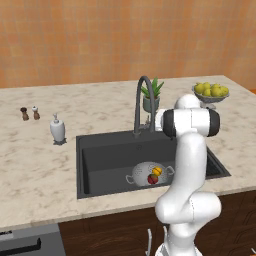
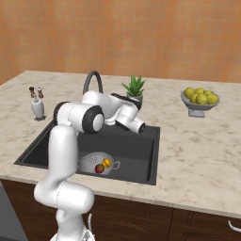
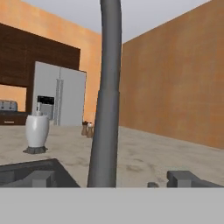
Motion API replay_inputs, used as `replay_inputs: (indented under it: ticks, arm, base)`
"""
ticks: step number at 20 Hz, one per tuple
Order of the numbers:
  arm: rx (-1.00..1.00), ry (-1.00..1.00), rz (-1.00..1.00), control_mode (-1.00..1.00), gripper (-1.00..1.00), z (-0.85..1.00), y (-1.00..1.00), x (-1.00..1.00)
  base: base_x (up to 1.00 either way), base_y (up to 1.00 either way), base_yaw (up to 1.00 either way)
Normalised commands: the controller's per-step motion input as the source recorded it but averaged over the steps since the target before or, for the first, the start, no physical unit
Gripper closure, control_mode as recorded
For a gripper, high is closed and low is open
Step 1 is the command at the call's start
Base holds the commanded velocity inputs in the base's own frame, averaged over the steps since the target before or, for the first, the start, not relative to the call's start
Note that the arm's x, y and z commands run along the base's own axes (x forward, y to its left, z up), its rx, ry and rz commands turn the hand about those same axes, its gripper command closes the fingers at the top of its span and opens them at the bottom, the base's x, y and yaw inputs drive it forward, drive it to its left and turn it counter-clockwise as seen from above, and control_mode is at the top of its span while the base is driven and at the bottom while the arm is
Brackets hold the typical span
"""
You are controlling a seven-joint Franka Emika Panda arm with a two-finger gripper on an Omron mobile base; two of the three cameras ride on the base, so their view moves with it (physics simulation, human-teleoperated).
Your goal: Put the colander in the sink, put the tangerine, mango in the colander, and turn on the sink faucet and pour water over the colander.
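The round light-grey perforated metal colander (image 1: 148,174) already rests on the floor of the large dark-grey rectangular sink (image 1: 100,160), holding the small round orange tangerine (image 1: 157,171) and the red-green oval mango (image 1: 152,179) side by side. What remains for you is the tall dark-grey gooseneck sink faucet (image 1: 141,102), rooted on the marbled worktop (image 1: 35,165) at the basin's back edge. Your pincer (image 3: 113,179) stands fully spread, holding nothing, its tips either side of the faucet's upright stem. Judge the faucet rigid, smooth and fixed: do not grasp the stem, but push the small side lever at its base, which likely swings with light pressure. A white soap dispenser (image 1: 57,129) stands well to the left.
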Motion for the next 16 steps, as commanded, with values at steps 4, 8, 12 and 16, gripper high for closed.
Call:
replay_inputs:
  ticks: [4, 8, 12, 16]
  arm:
    - [0.0, 0.03, 0.0, -1.0, -1.0, -0.31, 0.0, 0.56]
    - [0.0, 0.05, 0.0, -1.0, -1.0, -0.34, 0.0, 0.57]
    - [0.0, 0.06, 0.0, -1.0, -1.0, -0.32, 0.0, 0.61]
    - [0.0, 0.04, 0.0, -1.0, -1.0, -0.22, 0.0, 0.55]
  base:
    - [0.0, 0.0, 0.0]
    - [0.0, 0.0, 0.0]
    - [0.0, 0.0, 0.0]
    - [0.0, 0.0, 0.0]
